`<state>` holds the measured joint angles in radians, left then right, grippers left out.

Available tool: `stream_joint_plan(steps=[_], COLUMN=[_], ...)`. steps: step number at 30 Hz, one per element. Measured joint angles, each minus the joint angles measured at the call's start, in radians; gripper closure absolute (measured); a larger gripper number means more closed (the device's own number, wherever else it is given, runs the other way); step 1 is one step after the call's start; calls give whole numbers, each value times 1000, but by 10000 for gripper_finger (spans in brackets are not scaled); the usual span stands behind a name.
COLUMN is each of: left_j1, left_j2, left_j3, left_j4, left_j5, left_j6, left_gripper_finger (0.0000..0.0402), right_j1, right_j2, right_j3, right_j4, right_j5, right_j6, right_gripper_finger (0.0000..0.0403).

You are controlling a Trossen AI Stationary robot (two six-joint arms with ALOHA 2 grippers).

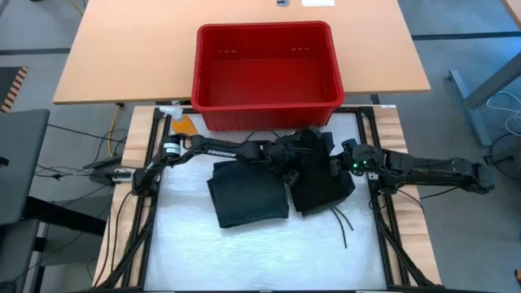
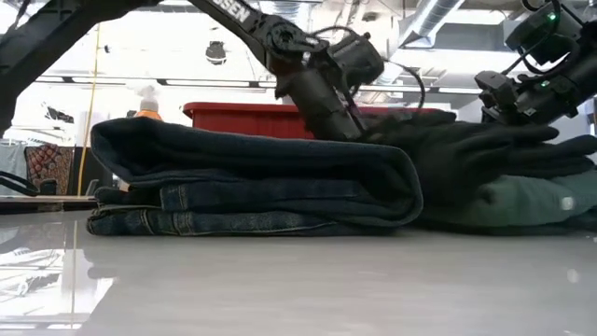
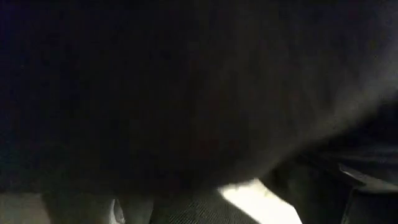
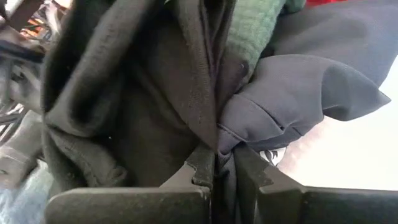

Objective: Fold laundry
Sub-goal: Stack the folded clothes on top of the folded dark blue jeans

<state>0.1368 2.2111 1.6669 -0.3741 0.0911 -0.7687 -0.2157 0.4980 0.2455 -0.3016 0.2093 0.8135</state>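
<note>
A heap of laundry (image 1: 321, 175), black and dark cloth with some green cloth (image 4: 252, 31) in it, lies right of centre on the white mat. Two black drawstrings (image 1: 342, 221) trail from it toward the near edge. Left of the heap, a folded pair of dark jeans (image 2: 252, 182) lies flat on the mat. My left gripper (image 1: 289, 159) slants down into the black cloth at the heap's far left side. Dark cloth fills its wrist view. My right gripper (image 4: 221, 167) is at the heap's far right side, shut on cloth. My right gripper pinches a bunched fold of dark grey-blue cloth (image 4: 235, 134) together with a black edge beside it, between its two fingers (image 4: 202, 165). Several layers are gathered there. It comes from the table's right, slanting down. The cloth spreads away slack onto the heap.
A red plastic basket (image 1: 267, 65) stands just beyond the mat's far edge, close behind both grippers, on a wooden table (image 1: 122, 57). The near half of the white mat (image 1: 244, 260) is bare. Dark frame rails (image 1: 391, 236) run along the mat's left and right sides.
</note>
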Motion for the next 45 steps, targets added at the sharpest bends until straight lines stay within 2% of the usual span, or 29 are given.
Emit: stream_joint_plan(steps=[4, 9, 15, 20, 23, 26, 33, 39, 45], left_j1=[-4, -8, -16, -12, -11, -16, -41, -74, -74], left_j2=[62, 101, 86, 66, 56, 51, 51, 72, 133], left_j3=[2, 2, -1, 9, 46, 82, 58, 46, 50], left_j4=[89, 152, 213, 213, 183, 145, 102, 159, 203], left_j5=[38, 24, -57, -56, -28, -43, -78, -123, -77], left_j6=[-69, -109, -99, -52, -36, -40, -108, -164, -251], left_gripper_finger=[109, 109, 109, 109, 109, 109, 109, 109, 109], right_j1=[-1, -1, -1, -1, -1, -3, -3, -3, 0], right_j2=[0, 0, 0, 0, 0, 0, 0, 0, 0], right_j3=[0, -1, -1, -1, -1, -2, -2, -2, -2], right_j4=[-3, -7, -46, -65, -64, -65, -63, -56, -58], right_j5=[4, 6, 7, 8, 8, 8, 7, 7, 6], right_j6=[-3, -3, -2, -1, -1, -1, 0, 8, 28], right_gripper_finger=[355, 354, 352, 350, 350, 350, 349, 348, 348])
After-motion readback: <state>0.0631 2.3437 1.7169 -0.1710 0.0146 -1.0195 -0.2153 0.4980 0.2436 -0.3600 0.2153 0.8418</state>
